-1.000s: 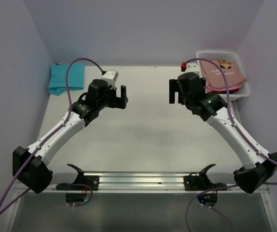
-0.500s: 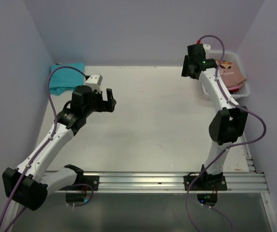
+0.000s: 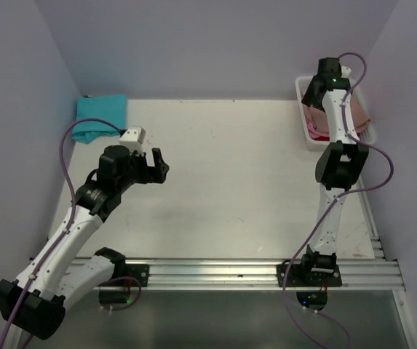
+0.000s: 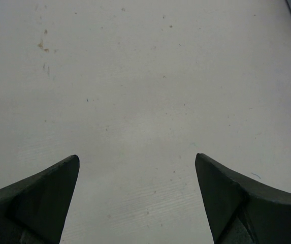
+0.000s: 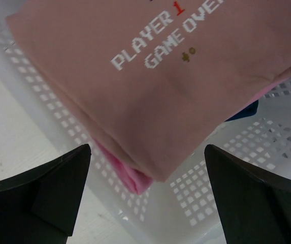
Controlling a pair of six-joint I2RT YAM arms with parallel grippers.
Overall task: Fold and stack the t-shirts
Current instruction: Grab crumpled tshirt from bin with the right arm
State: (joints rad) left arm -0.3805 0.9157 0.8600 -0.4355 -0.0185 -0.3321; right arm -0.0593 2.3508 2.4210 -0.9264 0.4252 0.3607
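Under the wide, empty right claw [image 5: 146, 147]: salmon-brown printed cotton tee [image 5: 150, 66] over pink tee [image 5: 127, 178], both in white mesh basket [image 5: 206, 168]; teal tee [image 3: 100, 116] looks folded.

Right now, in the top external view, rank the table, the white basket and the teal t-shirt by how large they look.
1. table, by far the largest
2. white basket, partly covered by the right arm
3. teal t-shirt, somewhat smaller than the basket; both lie at the far edge, so the comparison is fair

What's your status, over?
Left claw open, empty. Right claw open above basket, salmon tee topmost, pink tee beneath. Teal tee at far-left corner. No obstruction seen.
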